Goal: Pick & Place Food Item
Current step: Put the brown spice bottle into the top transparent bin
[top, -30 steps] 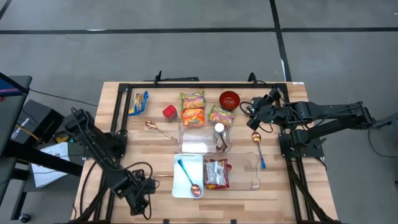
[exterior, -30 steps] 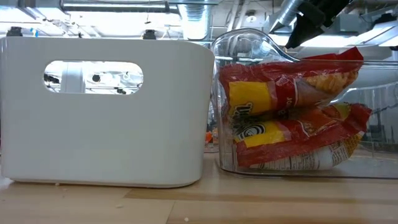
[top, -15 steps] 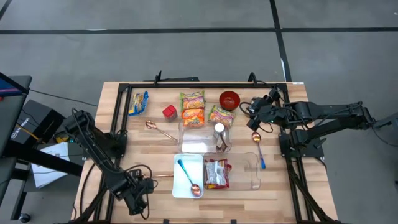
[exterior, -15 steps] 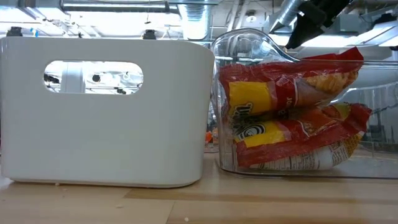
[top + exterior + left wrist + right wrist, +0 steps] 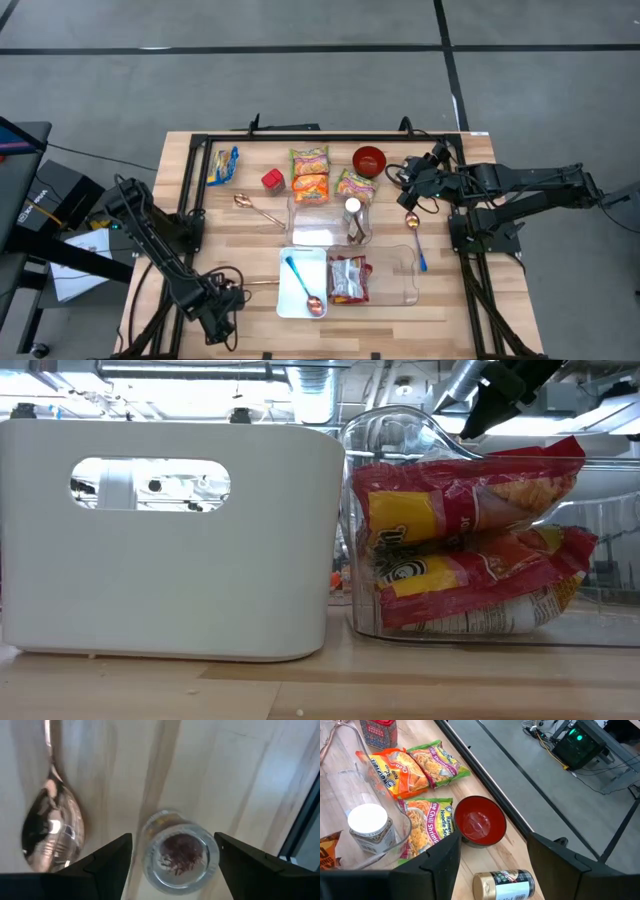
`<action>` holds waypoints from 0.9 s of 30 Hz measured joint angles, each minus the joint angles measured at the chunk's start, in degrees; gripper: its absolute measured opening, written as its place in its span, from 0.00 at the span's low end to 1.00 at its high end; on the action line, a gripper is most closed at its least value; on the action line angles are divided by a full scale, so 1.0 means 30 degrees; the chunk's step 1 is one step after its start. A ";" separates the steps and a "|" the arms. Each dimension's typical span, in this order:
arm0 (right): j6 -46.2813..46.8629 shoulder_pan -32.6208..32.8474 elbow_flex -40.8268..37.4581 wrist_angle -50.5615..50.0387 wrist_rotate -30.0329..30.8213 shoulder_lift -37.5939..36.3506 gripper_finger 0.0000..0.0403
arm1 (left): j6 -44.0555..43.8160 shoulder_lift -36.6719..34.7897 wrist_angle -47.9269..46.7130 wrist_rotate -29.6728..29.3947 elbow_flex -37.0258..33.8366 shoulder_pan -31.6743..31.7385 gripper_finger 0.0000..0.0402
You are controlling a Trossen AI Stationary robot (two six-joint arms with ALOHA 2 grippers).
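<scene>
A small clear jar with red flakes inside (image 5: pixel 180 852) stands upright on the wood at the table's near left, seen from straight above. My left gripper (image 5: pixel 173 837) points down over it, open, one finger on either side of the jar; whether a finger touches it I cannot tell. In the high view this gripper (image 5: pixel 222 315) hides the jar. A copper spoon's bowl (image 5: pixel 52 827) lies beside the jar. My right gripper (image 5: pixel 405 180) waits open at the far right, above the table near the red bowl (image 5: pixel 479 822).
A white bin (image 5: pixel 283 258) holding one spoon and a clear bin (image 5: pixel 405 275) holding a red chip bag (image 5: pixel 348 278) stand near the front edge. Ramen packets (image 5: pixel 310 172), a white-lidded jar (image 5: pixel 352 207), a gold-lidded jar (image 5: pixel 505 884) and loose spoons lie farther back.
My left gripper has sunk a little toward the table at the near left, still open. The right arm has kept still.
</scene>
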 joint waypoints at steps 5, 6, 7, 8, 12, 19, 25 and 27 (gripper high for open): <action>0.0000 0.0000 0.0000 0.0053 0.0005 0.0000 0.55 | 0.0002 0.0000 0.0032 0.0004 -0.0004 -0.0111 0.64; 0.0000 0.0000 0.0007 0.0087 0.0005 0.0000 0.55 | 0.0002 0.0000 0.0025 -0.0001 -0.0004 -0.0111 0.64; 0.0000 0.0000 0.0007 0.0089 0.0004 0.0000 0.55 | 0.0002 0.0000 0.0020 -0.0001 -0.0004 -0.0111 0.63; 0.0000 0.0000 0.0007 0.0108 0.0004 0.0000 0.55 | 0.0002 0.0000 0.0027 -0.0011 -0.0004 -0.0111 0.62; 0.0002 0.0000 0.0007 0.0153 0.0002 0.0000 0.55 | -0.0016 -0.0007 0.0014 -0.0654 -0.0004 -0.0111 0.59; 0.0004 0.0000 0.0007 0.0156 0.0005 0.0000 0.55 | -0.0541 -0.0044 -0.0108 -0.0496 -0.0004 -0.0096 0.47; -0.0194 -0.0007 0.0007 0.0255 0.0014 0.0000 0.55 | -0.0996 -0.0208 -0.0141 -0.0877 -0.0011 -0.0009 0.47; -0.0553 -0.0007 0.0007 0.0610 0.0027 0.0000 0.55 | -0.0909 -0.0465 -0.0120 -0.1881 0.0010 -0.0016 0.47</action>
